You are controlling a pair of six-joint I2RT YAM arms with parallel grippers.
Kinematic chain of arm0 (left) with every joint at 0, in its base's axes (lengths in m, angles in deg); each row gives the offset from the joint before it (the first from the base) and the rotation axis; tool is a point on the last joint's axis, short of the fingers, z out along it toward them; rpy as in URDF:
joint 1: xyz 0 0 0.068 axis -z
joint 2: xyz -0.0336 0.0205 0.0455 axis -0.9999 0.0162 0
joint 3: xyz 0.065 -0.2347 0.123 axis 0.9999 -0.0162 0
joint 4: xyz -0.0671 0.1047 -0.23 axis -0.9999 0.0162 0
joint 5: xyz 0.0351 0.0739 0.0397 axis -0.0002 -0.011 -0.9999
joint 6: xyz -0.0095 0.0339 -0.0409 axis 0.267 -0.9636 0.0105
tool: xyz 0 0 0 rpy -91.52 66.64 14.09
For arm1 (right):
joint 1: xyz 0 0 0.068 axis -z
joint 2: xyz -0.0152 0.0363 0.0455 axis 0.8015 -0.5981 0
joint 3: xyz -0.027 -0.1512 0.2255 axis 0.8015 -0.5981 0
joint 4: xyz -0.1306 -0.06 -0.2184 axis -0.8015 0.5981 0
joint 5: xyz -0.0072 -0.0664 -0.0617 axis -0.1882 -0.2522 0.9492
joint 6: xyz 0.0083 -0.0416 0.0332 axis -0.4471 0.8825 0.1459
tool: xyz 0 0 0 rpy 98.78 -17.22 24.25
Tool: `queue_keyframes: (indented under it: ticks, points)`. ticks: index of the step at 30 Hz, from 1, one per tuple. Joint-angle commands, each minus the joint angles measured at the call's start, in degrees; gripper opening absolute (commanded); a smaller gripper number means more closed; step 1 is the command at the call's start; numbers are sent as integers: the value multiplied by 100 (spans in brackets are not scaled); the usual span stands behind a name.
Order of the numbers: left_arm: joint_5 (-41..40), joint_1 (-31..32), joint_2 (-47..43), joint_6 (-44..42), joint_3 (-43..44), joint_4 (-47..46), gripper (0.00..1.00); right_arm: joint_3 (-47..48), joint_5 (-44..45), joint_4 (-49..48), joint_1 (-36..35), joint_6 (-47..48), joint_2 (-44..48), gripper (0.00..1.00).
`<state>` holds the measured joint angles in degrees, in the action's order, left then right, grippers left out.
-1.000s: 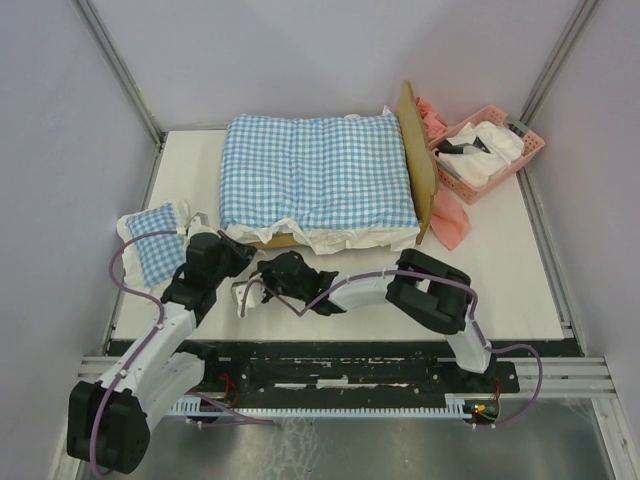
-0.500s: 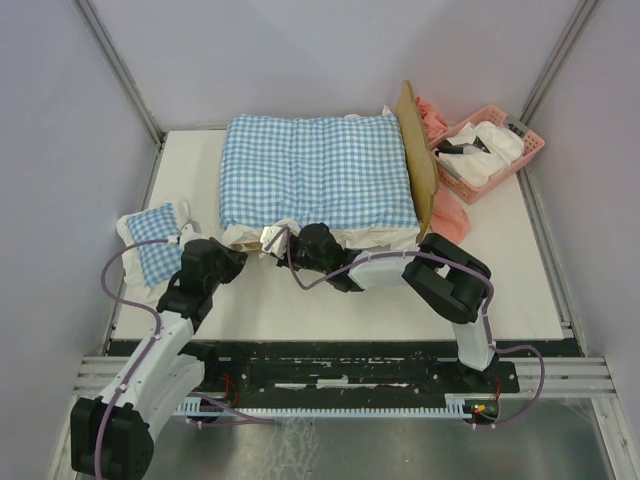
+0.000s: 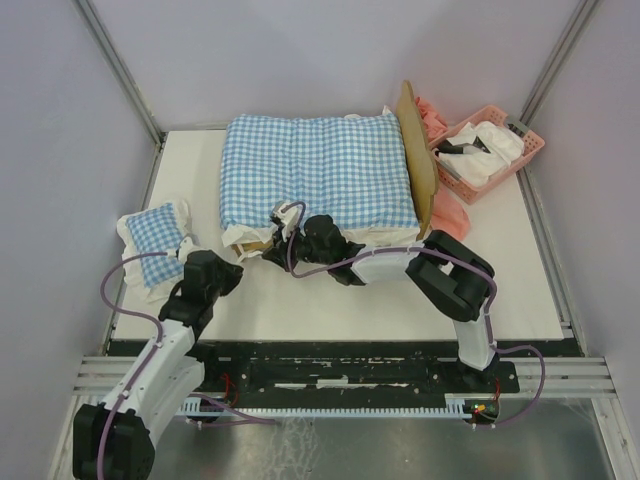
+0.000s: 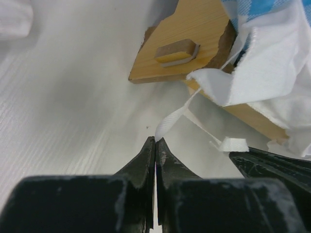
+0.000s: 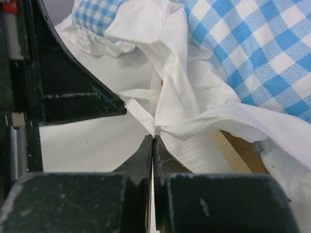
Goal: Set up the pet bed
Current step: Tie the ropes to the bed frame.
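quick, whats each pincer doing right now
left pincer: closed, pinching a white tie
right pincer: closed, pinching a second white tie

A fixed camera looks steeply down from 6 o'clock over the white tabletop (image 3: pixel 400 300), while both wrist cameras peer low and close past the black left gripper (image 4: pixel 155 141) and right gripper (image 5: pixel 152 138), sharing the white frilled cloth (image 4: pixel 272 73) at the light-wood bed frame's (image 4: pixel 184 29) 7 o'clock corner.
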<state>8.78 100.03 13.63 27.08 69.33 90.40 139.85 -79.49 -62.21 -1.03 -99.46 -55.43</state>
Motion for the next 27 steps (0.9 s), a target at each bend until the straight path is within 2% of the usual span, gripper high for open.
queue_keyframes:
  ticks: [1, 11, 22, 27]
  points:
    - [-188, -32, -146, 211, -216, -108, 3, 268, 307, -484, -3, -1225, 6, 2]
    - [-96, -32, -157, 548, -579, -301, 3, 618, 1460, -204, -144, -1486, -509, 2]
    - [-115, -31, -35, 582, -688, -505, 3, 1385, 1751, 229, -289, -1163, -1015, 2]
    - [-179, -37, -26, 591, -718, -554, 3, 1240, 1828, 67, -355, -1253, -899, 2]
